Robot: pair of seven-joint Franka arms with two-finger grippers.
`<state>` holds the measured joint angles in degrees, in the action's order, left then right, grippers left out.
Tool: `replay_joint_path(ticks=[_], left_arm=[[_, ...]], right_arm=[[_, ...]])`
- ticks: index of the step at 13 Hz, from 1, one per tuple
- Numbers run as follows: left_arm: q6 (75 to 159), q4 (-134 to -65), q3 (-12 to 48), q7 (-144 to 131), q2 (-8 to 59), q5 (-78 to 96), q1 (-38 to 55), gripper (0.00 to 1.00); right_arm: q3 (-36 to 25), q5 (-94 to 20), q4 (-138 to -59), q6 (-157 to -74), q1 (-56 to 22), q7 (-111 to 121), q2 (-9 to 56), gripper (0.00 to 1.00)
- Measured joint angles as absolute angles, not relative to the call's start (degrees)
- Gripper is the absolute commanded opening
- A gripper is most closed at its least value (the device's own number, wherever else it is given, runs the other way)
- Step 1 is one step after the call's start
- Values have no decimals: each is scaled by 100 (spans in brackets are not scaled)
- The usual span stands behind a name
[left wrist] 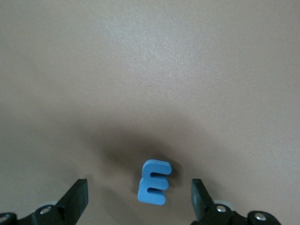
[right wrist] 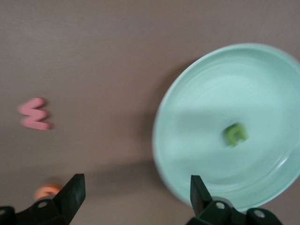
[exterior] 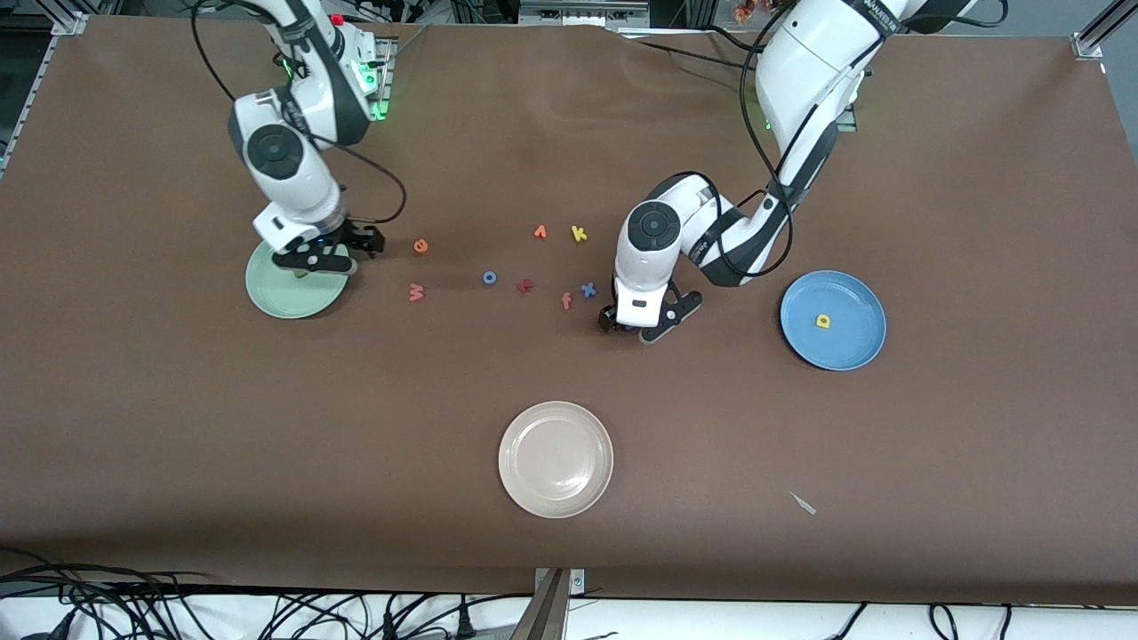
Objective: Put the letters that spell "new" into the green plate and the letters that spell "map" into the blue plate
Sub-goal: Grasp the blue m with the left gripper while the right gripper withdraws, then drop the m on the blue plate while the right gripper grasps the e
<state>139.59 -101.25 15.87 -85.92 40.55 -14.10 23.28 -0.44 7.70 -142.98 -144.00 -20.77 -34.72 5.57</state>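
Looking into the green plate (right wrist: 187, 154) we find the green n (right wrist: 235, 134); the blue plate (exterior: 853, 351) holds the yellow a (exterior: 823, 321). Our right gripper (right wrist: 136, 197) hangs over the green plate's rim, fingers apart and empty. Our left gripper (left wrist: 139, 199), also spread, straddles the blue m (left wrist: 153, 182) without touching. We cannot find the teal p.

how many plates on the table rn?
3. Green plate under the right gripper, blue plate at the left arm's end, cream-white plate nearest the front camera. None look hidden.
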Motion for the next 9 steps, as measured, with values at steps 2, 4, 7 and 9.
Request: replay_joint_path(ticks=[2,4,7,9], left_arm=[[13959,-10042,1584,-8592,4150,-1473,2328,52],[13963,-9978,1589,-8595,4183,-1583,2329,22],[13942,-9931,1590,-8595,4171,-1585,2334,0],[13939,-9930,1590,-8580,4169,-1587,2334,0]], right_arm=[[278,263,-14287,-14469,-2116,-4229,583,96],[406,80,-14287,-14617,-2111,-4715,697,95],[709,70,-14287,-14886,-2113,-5353,946,91],[751,60,-14287,-15050,-2111,-5458,1107,87]])
